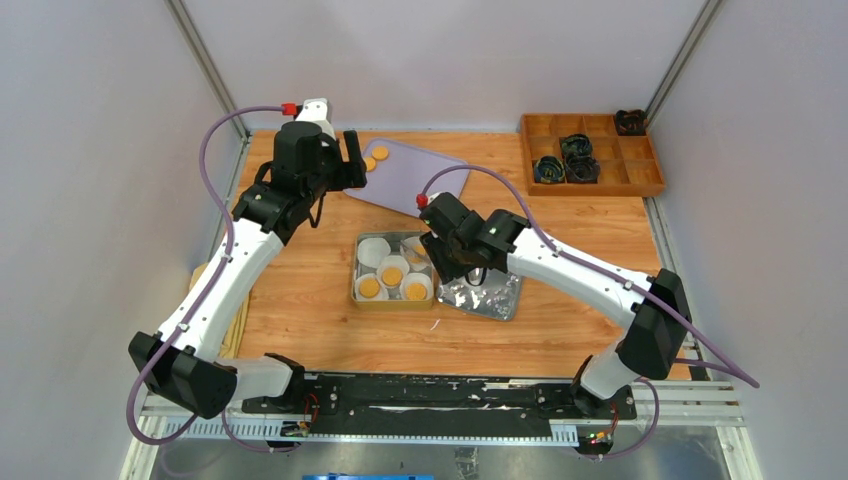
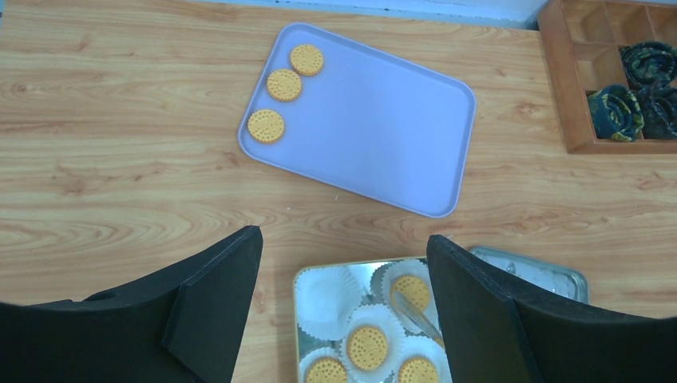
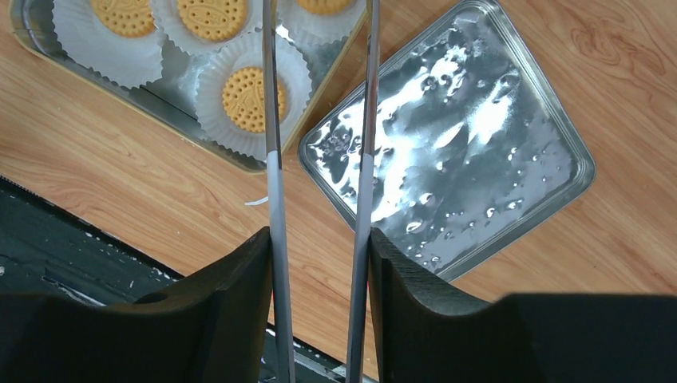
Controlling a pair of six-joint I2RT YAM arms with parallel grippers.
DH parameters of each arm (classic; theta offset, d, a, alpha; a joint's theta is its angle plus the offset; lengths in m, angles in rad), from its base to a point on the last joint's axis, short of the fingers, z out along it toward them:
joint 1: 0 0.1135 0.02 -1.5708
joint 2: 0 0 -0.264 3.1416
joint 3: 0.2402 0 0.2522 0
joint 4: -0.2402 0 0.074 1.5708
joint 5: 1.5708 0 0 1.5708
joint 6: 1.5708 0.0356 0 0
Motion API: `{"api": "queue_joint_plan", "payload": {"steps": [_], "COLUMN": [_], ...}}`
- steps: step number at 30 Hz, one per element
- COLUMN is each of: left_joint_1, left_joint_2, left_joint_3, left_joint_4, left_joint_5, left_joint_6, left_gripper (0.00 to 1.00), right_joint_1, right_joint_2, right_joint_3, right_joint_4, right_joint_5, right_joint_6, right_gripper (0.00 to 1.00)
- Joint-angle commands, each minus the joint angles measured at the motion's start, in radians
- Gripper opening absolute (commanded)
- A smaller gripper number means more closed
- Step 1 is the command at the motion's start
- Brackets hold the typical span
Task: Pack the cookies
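Observation:
Three cookies [image 2: 283, 84] lie at the far left corner of the lilac tray [image 2: 375, 128]. Several more cookies [image 2: 367, 347] sit in white paper cups inside the gold-rimmed tin [image 2: 297, 319]; one cup [image 2: 329, 291] holds nothing. My left gripper [image 2: 343, 271] hangs open and empty high by the tray's left end. My right gripper [image 3: 319, 255] holds metal tongs [image 3: 275, 120], whose two arms stand apart and reach over the tin's right side, above a cookie [image 3: 243, 97]. The tong tips run off the top of the right wrist view.
The tin's silver lid [image 1: 485, 293] lies upturned just right of the tin [image 1: 356, 272]. A wooden compartment box [image 1: 590, 155] with dark coiled items stands at the back right. Black rails run along the table's near edge.

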Motion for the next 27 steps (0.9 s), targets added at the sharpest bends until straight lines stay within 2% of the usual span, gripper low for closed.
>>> {"api": "queue_joint_plan", "payload": {"steps": [1,8,12,20,23,27], "left_joint_1": [0.001,0.001,0.001,0.009,0.047,0.176], "left_joint_2": [-0.017,-0.017,-0.017,-0.029,-0.004,0.009], "left_joint_3": [0.01,0.007,0.011,0.068,0.112,0.133], "left_joint_4": [0.0,0.004,0.005,-0.01,-0.052,-0.051], "left_joint_5": [0.016,0.019,0.019,-0.082,-0.11,-0.016], "left_joint_6": [0.013,0.017,0.019,0.013,-0.018,-0.093], "left_gripper": [0.81,0.82,0.81,0.82,0.82,0.82], "right_joint_1": [0.013,0.012,0.012,-0.005,-0.045,-0.095], "right_joint_2": [0.011,0.021,0.014,0.099,0.191,0.334], "right_joint_3": [0.037,0.056,0.124,0.227,0.277,0.358], "right_joint_4": [-0.003,0.007,0.01,0.115,0.158,0.221], "right_joint_5": [0.05,0.051,0.069,0.136,0.106,0.082], "right_joint_6": [-0.009,-0.012,-0.042,-0.11,-0.121,-0.147], "right_gripper": [0.48,0.47,0.45,0.44,0.44,0.44]}}
